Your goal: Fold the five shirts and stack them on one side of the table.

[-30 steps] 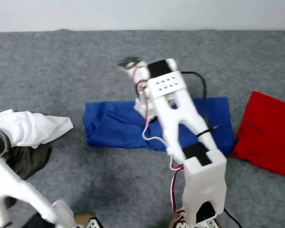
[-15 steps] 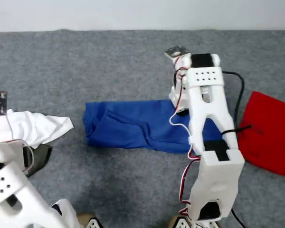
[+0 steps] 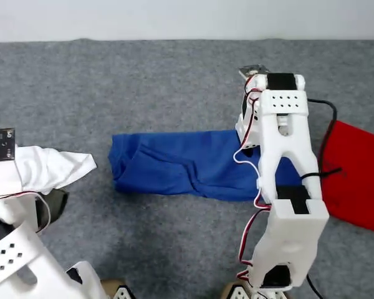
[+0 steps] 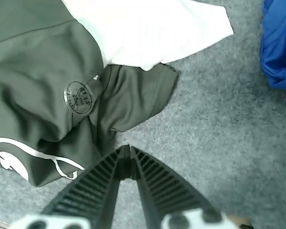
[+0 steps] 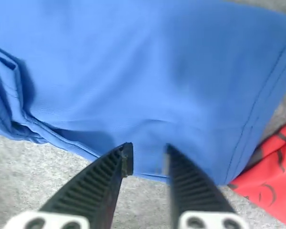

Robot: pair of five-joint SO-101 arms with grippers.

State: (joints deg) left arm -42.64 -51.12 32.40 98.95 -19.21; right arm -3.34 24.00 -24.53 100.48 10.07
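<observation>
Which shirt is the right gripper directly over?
The blue shirt in the middle of the table. The open right gripper is above its end beside the red shirt; the white shirt and dark green shirt lie at the other side.

Bright, even light; soft shadows

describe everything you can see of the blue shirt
The blue shirt is plain, soft-looking fabric, folded into a long band lying flat across the middle of the grey table. Its end toward the white shirt is bunched and creased but apart from it; its stitched hem end reaches the red shirt. The right hand is over its near edge, open; contact is unclear.
</observation>
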